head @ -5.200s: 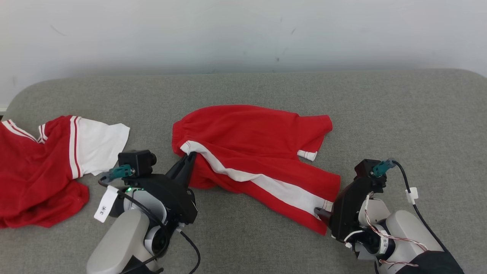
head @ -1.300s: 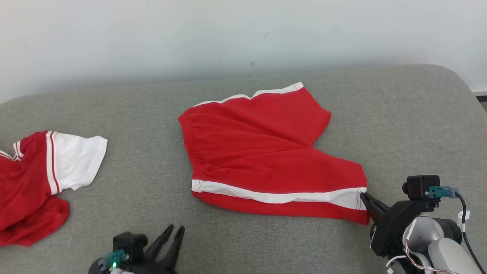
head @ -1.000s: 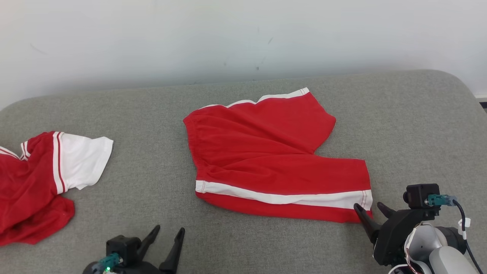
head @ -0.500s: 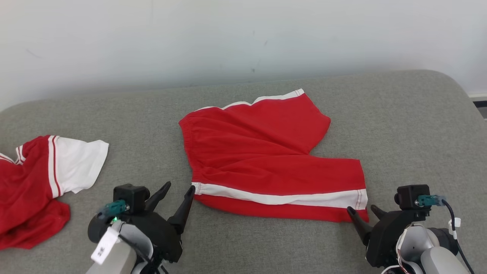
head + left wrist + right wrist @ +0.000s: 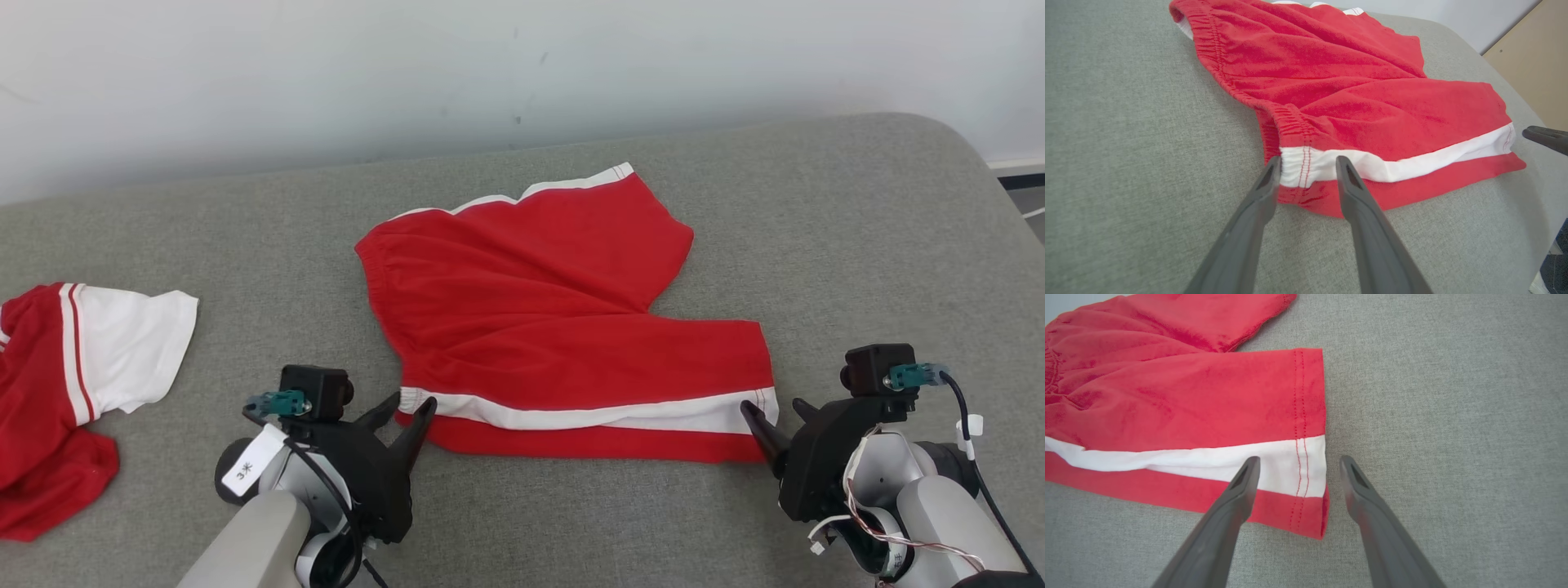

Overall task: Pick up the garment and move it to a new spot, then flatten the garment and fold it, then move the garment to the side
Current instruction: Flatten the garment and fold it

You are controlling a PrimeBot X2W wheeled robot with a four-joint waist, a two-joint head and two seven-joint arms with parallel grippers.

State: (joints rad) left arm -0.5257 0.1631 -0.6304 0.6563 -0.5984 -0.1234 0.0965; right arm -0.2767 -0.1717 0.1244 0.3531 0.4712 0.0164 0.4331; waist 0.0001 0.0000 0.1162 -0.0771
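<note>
On grey cushion (image 5: 857, 245) by white wall (image 5: 326, 65) | red garment (image 5: 555, 327) flat | left gripper (image 5: 414, 400), right gripper (image 5: 770, 404) parted (nothing clamped)

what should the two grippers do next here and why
Probably close both grippers to pinch the near edge. The red shorts lie spread out; the left gripper straddles the waistband end of the white stripe, and the right gripper stands open astride its hem end. Pinched there, that edge could be lifted to fold.
</note>
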